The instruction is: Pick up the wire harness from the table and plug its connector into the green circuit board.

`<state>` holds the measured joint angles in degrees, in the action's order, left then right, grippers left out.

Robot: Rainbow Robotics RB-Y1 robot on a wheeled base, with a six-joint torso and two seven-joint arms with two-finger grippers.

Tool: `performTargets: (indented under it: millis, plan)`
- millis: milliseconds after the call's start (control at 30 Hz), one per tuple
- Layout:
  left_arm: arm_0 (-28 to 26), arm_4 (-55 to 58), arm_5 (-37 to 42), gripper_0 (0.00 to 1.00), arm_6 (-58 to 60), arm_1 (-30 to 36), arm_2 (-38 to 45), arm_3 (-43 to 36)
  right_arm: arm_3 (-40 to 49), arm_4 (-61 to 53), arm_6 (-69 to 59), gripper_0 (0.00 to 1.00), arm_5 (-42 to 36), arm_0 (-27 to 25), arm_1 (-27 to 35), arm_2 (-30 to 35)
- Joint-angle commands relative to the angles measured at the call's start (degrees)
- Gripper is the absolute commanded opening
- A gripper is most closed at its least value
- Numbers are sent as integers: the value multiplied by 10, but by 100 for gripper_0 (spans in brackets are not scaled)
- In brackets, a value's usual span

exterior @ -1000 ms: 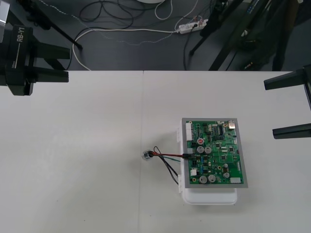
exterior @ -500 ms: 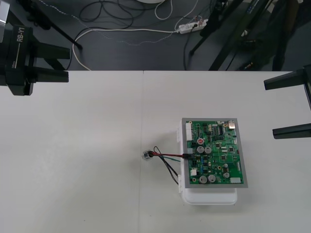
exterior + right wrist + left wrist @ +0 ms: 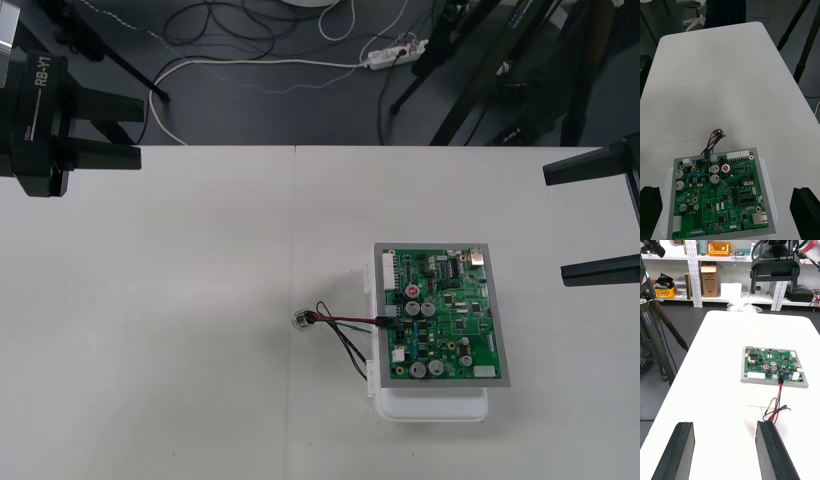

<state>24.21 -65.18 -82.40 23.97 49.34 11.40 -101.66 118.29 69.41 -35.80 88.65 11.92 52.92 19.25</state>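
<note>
The green circuit board lies on its white base at the table's right middle. The harness's black plug sits in a connector at the board's left edge. Its red, black and green wires trail off the board onto the table and end at the round socket. My left gripper is parked part open at the far left, well away from the board. My right gripper is parked open at the right edge. The right wrist view shows the plug in the board between wide-apart fingers. In the left wrist view, the fingers stand apart before the wires.
Bare table stretches left and in front of the board. Dark floor with cables and tripod legs lies beyond the far edge. Across the table in the left wrist view hangs the other gripper.
</note>
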Motion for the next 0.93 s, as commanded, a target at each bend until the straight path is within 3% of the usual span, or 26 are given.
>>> performTargets:
  millis: [33, 933]
  plan:
    - [22, 7, -13, 48, -17, 24, -3, -15, 14, 3, -12, 100, 3, -6, -4, 20]
    - [22, 7, -13, 48, -17, 24, -3, -15, 14, 3, -12, 100, 3, -6, -4, 20]
